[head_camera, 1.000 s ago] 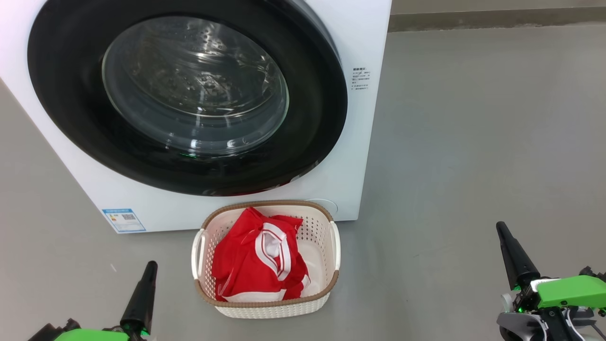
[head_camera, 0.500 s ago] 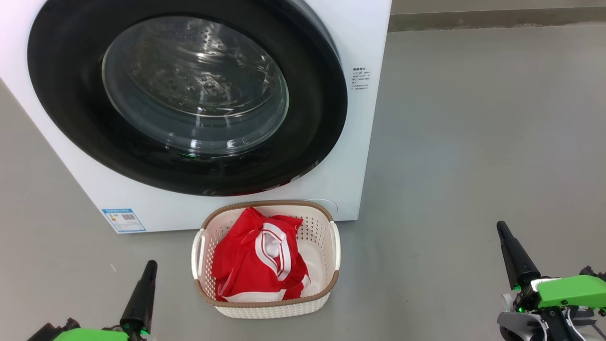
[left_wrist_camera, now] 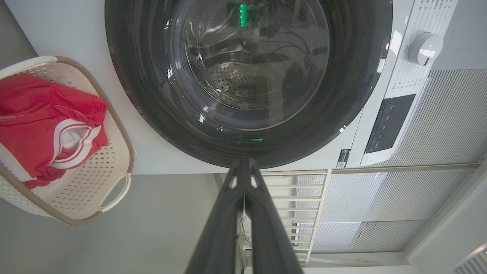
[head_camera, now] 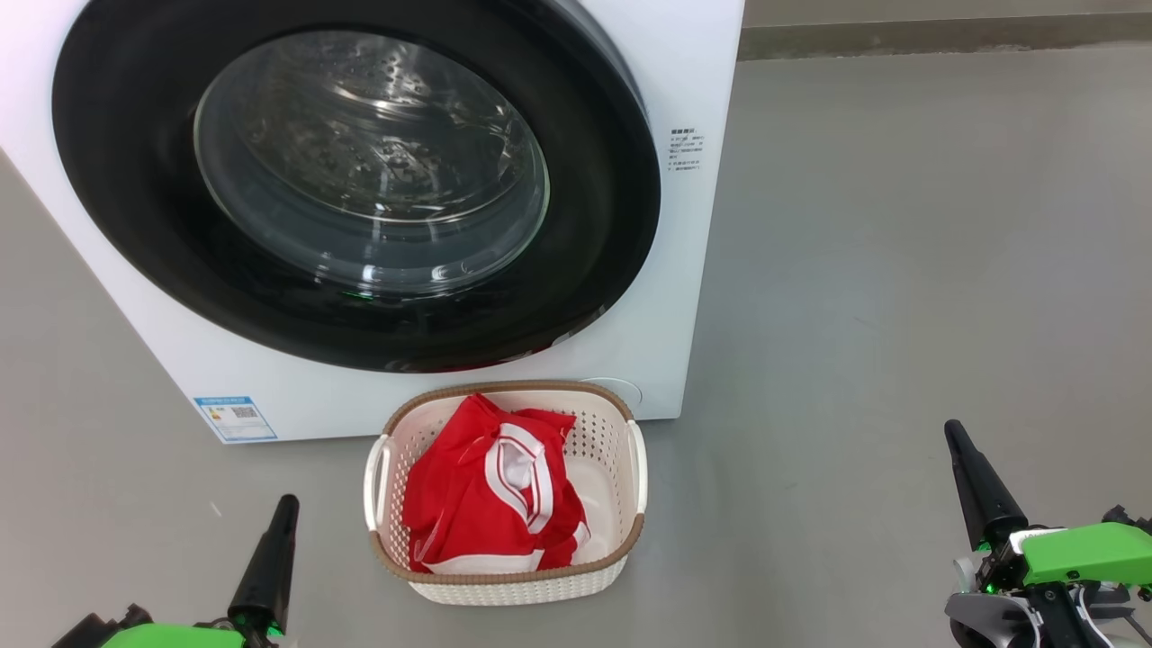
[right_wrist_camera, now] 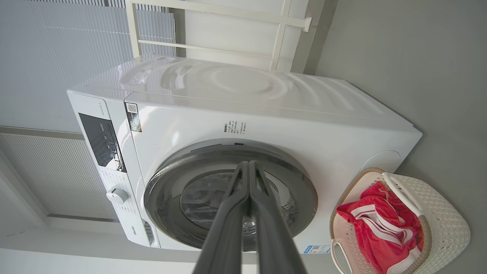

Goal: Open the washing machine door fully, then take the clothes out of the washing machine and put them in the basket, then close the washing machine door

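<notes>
Head downward; wrists toward shared washing machine [head_camera: 697, 270]

the washing machine door [head_camera: 355, 180] has a wide glossy black rim around smooth clear glass that catches reflections. the washing machine [head_camera: 697, 90] body is smooth, glossy white. the drum [left_wrist_camera: 236, 80] behind the glass looks like shiny perforated metal. the clothes [head_camera: 468, 495] are soft red cloth with white bands. the basket [head_camera: 605, 441] is cream perforated plastic with a brown woven-look rim. the floor [head_camera: 900, 270] is matt grey.
</notes>
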`<state>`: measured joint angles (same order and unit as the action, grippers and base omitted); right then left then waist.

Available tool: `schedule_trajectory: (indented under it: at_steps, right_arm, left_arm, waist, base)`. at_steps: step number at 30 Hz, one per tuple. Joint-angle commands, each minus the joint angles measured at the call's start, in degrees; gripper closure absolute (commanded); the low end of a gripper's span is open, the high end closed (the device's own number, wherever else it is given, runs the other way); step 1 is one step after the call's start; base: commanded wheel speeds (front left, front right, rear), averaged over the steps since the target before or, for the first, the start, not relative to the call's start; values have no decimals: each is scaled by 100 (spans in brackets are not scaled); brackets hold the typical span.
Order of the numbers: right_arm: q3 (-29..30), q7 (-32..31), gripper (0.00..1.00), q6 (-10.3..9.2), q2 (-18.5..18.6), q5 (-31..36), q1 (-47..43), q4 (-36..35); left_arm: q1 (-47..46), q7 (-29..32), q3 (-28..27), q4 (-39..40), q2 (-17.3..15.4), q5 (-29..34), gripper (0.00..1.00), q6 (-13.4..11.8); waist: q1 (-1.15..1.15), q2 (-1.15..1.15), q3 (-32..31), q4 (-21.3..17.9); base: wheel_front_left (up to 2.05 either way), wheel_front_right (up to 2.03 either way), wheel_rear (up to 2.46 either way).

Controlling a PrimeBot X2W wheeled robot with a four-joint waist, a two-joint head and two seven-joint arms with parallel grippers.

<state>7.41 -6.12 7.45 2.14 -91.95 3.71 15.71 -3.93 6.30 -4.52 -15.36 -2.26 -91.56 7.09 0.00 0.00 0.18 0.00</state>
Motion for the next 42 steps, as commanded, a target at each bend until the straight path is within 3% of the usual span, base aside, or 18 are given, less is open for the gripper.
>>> schedule_trajectory:
  at_steps: [1, 42]
  right_arm:
    - [-95, -32, 100, 3, 82, -26, 247, -169]
    - [-89, -36, 100, 3, 78, -21, 247, -168]
  left_arm:
    - [-226, 23, -205, 133, -62, -57, 100, 40]
    - [-226, 20, -202, 133, -62, -59, 100, 40]
  waist:
    - [0, 0, 0, 0]
    - [0, 0, 0, 0]
  base:
    - [0, 0, 0]
    - [0, 0, 0]
